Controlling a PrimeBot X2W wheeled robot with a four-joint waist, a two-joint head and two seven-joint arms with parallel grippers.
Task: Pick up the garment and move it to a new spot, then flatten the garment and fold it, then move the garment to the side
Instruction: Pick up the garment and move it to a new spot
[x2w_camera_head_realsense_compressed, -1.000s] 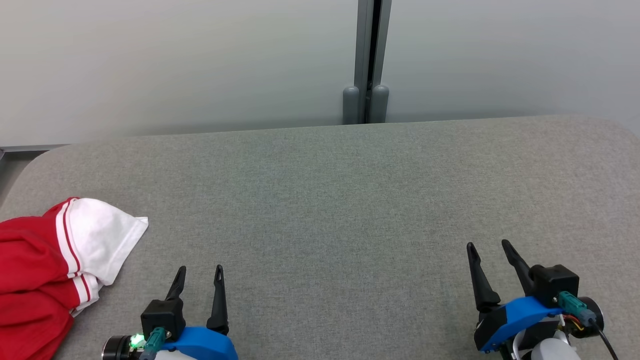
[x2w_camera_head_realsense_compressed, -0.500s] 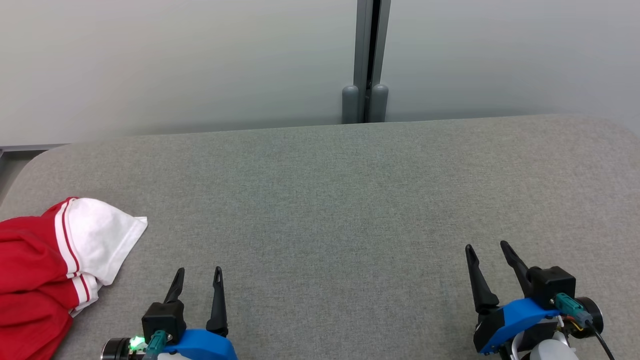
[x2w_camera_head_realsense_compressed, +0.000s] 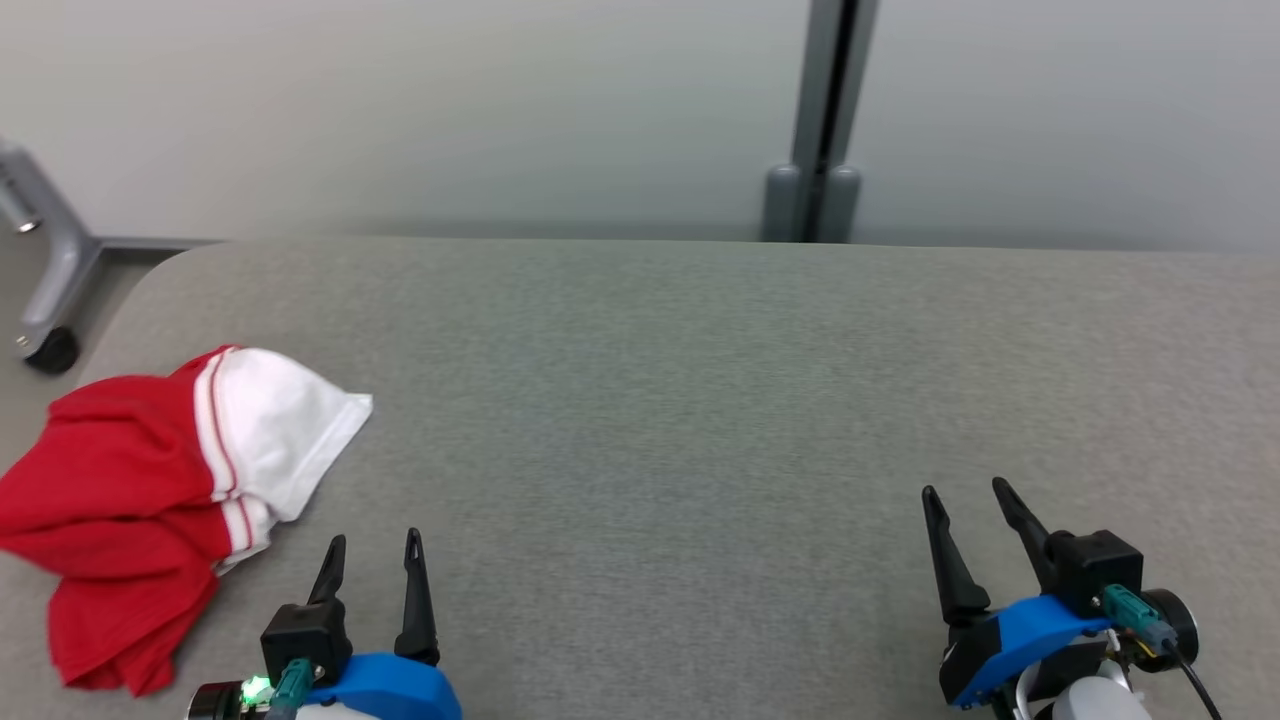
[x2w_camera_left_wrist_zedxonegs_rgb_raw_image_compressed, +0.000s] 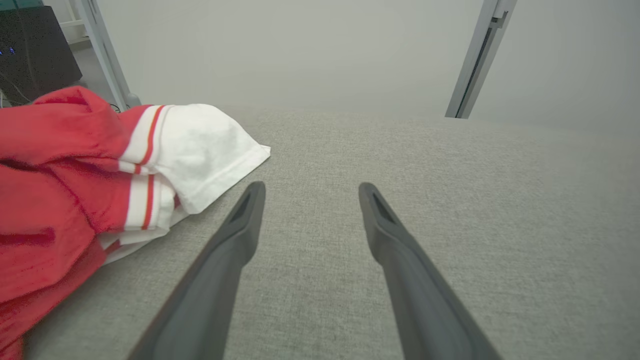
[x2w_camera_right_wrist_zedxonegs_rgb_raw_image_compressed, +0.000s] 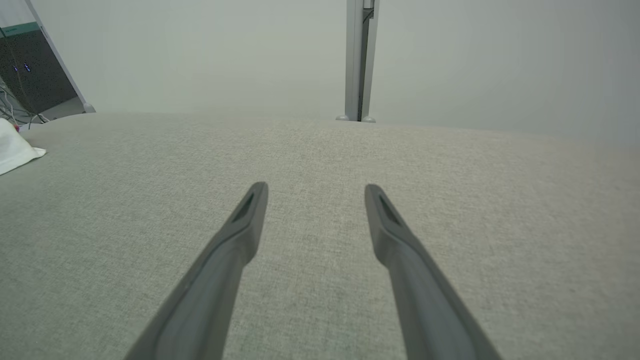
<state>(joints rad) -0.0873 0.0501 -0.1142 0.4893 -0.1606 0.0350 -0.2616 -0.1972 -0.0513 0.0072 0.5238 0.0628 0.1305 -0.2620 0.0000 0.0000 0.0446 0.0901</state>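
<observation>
The pick-up is not yet begun: the crumpled red-and-white garment (x2w_camera_head_realsense_compressed: 150, 500) lies by the bench's (x2w_camera_head_realsense_compressed: 700, 400) left edge. The left gripper (x2w_camera_head_realsense_compressed: 375, 537) and right gripper (x2w_camera_head_realsense_compressed: 963, 487) stand wide open and empty. Next, the left gripper likely must reach leftward and pinch the cloth.

**Garment** (x2w_camera_head_realsense_compressed: 140, 490): red cloth joined to a white section with a stitched hem. 2 white bands, each with a thin red stripe, mark the join. It is unfolded and bunched in a loose, deeply creased heap, with the white section uppermost and pointing toward mid-worktop. It lies at the left end of the grey fabric-covered worktop (x2w_camera_head_realsense_compressed: 650, 400), its red bulk nearest the left edge.
</observation>
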